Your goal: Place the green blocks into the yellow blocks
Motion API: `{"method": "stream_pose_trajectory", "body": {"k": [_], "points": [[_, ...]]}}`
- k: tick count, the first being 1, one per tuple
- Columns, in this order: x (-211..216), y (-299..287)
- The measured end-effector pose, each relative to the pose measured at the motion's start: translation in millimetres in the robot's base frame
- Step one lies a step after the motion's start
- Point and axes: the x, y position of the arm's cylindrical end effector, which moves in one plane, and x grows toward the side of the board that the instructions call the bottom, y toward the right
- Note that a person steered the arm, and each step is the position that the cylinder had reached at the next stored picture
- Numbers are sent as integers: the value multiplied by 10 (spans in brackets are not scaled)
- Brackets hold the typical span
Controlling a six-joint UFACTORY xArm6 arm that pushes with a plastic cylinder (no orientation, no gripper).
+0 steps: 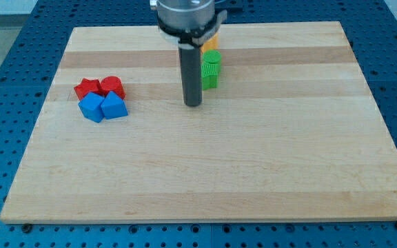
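My tip [193,104] is resting on the wooden board [205,179], upper middle of the view, rod standing straight up under the round metal mount [185,15]. No claw on this rig, just the rod, so nothing is opening, closing or gripping.

Green blocks [211,70] are sitting just to the view's right of the rod, slightly above my tip, stacked one above the other in the view and touching. Shapes are hard to make out, the rod is partly covering them. My tip is close beside the lower green one; I cannot tell if it is touching.

A yellow-orange block [212,43] is peeking out right above the greens, mostly hidden by the mount, seemingly touching the upper green. Shape unreadable.

Over at the view's left, well apart from my tip, a tight cluster is lying: red block [85,88] and second red block [112,86] side by side on top, blue block [92,107] and second blue block [114,107] just below them, all touching.

Blue perforated table [5,41] is showing around the board.
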Motion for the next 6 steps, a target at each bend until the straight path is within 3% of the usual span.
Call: {"method": "stream_pose_trajectory", "body": {"k": [1,5,6], "points": [[-133,286],[-901,270],[-901,270]]}}
